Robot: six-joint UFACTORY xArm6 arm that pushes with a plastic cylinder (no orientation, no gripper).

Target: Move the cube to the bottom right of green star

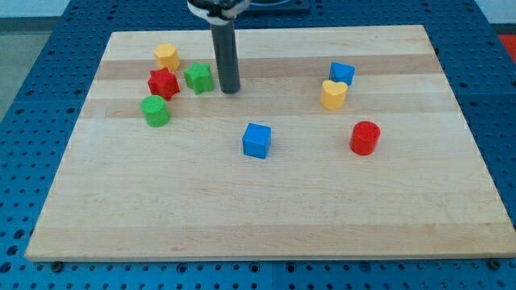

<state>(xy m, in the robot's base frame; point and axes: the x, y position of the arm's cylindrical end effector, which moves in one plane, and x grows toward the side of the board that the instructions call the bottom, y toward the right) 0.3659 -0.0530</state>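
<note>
A blue cube (256, 140) lies near the middle of the wooden board (266, 217). A green star (198, 78) lies toward the view's upper left. My tip (230, 89) rests on the board just right of the green star, close to it, and up and to the left of the blue cube. The dark rod rises from the tip to the view's top edge.
A red star (163, 83) lies left of the green star, a yellow block (167, 56) above it, a green cylinder (156, 111) below it. At the right are a small blue block (342, 73), a yellow heart (333, 94) and a red cylinder (364, 138).
</note>
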